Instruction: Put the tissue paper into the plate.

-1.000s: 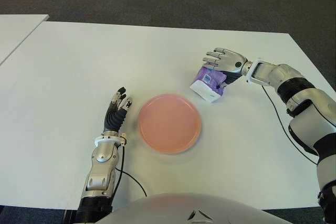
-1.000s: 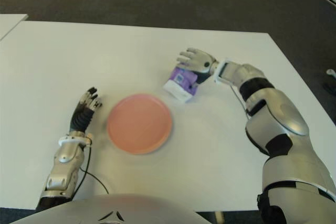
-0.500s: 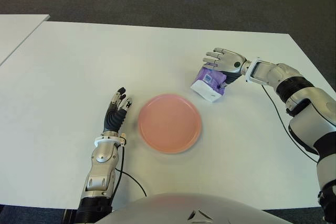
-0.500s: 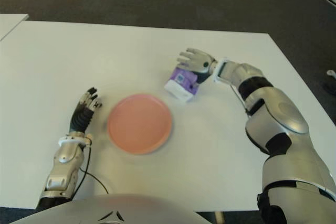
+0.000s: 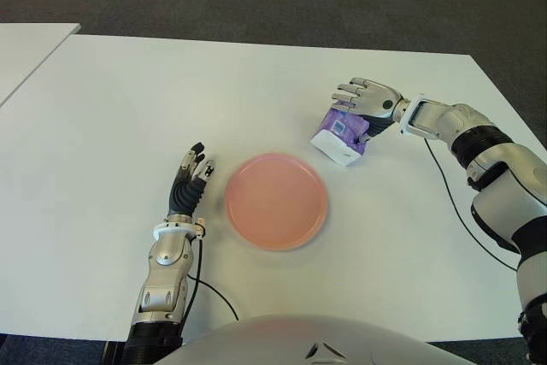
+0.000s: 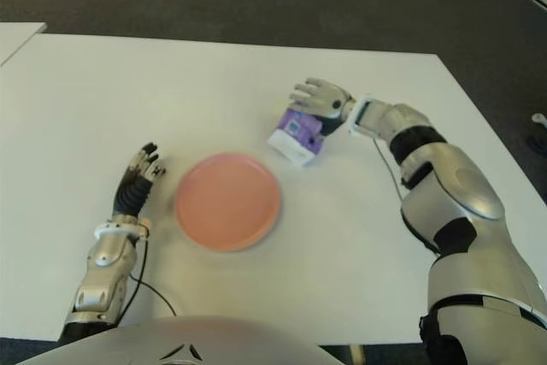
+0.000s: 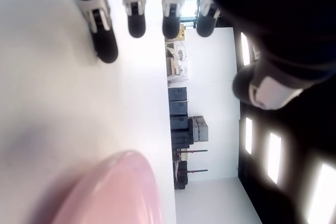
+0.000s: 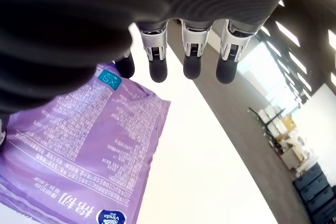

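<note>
over the purple tissue pack, just right of and beyond the pink plate, your right hand hovered, fingers spread, gripping nothing. left hand showed left of the plate, fingers extended. closing there risked shoving the pack away.

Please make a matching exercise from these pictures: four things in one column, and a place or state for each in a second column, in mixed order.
Things:
1. tissue pack
2. plate
3. left hand
4. right hand

Places or states:
A. pink, nothing in it
B. fingers straight, beside the plate's left edge
C. purple, on the table right of the plate
D. fingers spread over the pack

Pairs: 1-C, 2-A, 3-B, 4-D
</note>
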Tool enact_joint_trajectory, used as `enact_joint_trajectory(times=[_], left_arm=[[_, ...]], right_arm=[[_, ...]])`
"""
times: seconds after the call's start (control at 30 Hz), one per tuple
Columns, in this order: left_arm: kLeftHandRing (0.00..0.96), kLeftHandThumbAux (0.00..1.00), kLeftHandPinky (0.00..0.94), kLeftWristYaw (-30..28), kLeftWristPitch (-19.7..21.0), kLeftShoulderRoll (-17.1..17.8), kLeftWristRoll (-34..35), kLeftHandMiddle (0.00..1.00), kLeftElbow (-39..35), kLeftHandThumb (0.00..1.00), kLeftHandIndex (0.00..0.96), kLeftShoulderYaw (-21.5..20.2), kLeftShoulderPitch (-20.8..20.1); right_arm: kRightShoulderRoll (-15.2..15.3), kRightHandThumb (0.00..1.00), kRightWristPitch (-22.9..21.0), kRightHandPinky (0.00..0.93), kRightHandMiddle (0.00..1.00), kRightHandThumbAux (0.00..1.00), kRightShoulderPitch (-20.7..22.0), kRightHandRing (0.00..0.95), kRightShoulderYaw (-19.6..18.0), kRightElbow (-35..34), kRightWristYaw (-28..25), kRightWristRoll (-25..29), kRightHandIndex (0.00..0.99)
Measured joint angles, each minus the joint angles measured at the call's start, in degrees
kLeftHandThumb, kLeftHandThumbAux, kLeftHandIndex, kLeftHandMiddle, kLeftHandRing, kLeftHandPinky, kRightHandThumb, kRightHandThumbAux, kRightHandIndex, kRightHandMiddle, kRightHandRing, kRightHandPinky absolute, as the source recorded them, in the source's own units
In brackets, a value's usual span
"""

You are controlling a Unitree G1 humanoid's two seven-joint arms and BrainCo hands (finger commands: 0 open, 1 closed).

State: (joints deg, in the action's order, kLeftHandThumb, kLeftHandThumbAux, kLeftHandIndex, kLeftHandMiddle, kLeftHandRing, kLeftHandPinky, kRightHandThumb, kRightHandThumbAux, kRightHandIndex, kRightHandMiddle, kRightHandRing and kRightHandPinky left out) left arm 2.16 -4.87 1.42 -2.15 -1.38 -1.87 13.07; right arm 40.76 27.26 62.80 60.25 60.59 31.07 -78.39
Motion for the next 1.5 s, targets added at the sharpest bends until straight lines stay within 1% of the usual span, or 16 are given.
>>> enact_joint_trajectory(times=[0.23, 0.47, 0.63, 0.83, 1.0, 1.17, 1.5], left_arm=[[0.0, 0.46, 0.0, 0.0, 0.3, 0.0, 0.0, 0.0, 0.0, 0.0, 0.0, 0.0, 0.0], [0.0, 0.461, 0.0, 0.0, 0.4, 0.0, -0.1, 0.0, 0.0, 0.0, 0.0, 0.0, -0.1], [0.0, 0.469, 0.0, 0.0, 0.7, 0.0, -0.1, 0.0, 0.0, 0.0, 0.0, 0.0, -0.1], [0.0, 0.473, 0.0, 0.0, 0.9, 0.0, 0.0, 0.0, -0.2, 0.0, 0.0, 0.1, -0.1], [0.0, 0.476, 0.0, 0.0, 0.9, 0.0, 0.0, 0.0, -0.2, 0.0, 0.0, 0.0, -0.1], [0.0, 0.481, 0.0, 0.0, 0.7, 0.0, 0.0, 0.0, -0.3, 0.0, 0.0, 0.1, -0.2], [0.0, 0.484, 0.0, 0.0, 0.5, -0.1, -0.1, 0.0, -0.3, 0.0, 0.0, 0.3, 0.0]], right_arm=[[0.3, 0.521, 0.3, 0.0, 0.0, 0.34, -0.6, 0.0, -0.5, 0.0, -0.1, 0.6, 0.0], [0.4, 0.5, 0.8, 0.0, 0.0, 0.367, -1.1, 0.0, -1.2, -0.1, -0.8, 2.1, 0.0], [0.5, 0.469, 1.4, 0.0, 0.0, 0.378, -1.9, 0.0, -2.8, 0.1, -1.3, 4.1, 0.0], [0.5, 0.436, 2.0, 0.0, 0.0, 0.398, -1.8, 0.0, -4.8, 1.8, -1.8, 6.3, 0.0], [0.7, 0.416, 2.3, 0.0, 0.0, 0.407, -1.4, 0.0, -7.5, 3.6, -1.3, 8.6, 0.0], [0.9, 0.421, 2.2, 0.0, 0.0, 0.414, -1.2, 0.0, -9.8, 4.4, -1.0, 10.7, 0.0], [1.0, 0.439, 2.3, 0.0, 0.0, 0.419, -1.4, 0.0, -11.1, 4.9, -2.1, 12.2, 0.0]])
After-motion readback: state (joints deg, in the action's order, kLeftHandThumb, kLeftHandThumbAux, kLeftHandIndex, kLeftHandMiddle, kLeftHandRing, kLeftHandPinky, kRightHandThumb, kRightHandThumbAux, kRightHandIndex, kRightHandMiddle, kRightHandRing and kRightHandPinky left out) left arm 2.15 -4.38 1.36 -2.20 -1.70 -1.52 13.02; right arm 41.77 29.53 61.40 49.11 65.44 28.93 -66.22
